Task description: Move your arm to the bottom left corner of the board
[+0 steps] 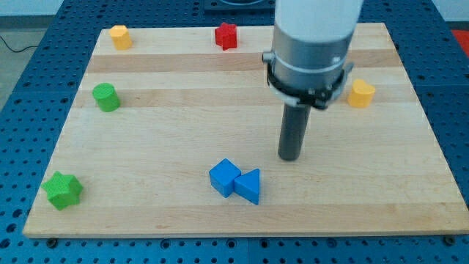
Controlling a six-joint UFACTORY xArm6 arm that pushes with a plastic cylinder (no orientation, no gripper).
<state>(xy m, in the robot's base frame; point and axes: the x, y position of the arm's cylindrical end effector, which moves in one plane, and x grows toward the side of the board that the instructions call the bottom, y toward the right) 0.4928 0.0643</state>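
Note:
My tip (290, 157) rests on the wooden board (146, 213), right of centre, at the end of the dark rod under the large grey arm body. It touches no block. A blue cube (224, 177) and a blue triangular block (248, 186) lie together just left of and below the tip. A green star block (62, 190) sits near the board's bottom left corner. A green cylinder (106, 97) stands at the left side.
A yellow block (120, 36) sits at the top left, a red star block (226, 35) at the top centre, and a yellow block (360, 94) at the right beside the arm body. A blue perforated table (29, 66) surrounds the board.

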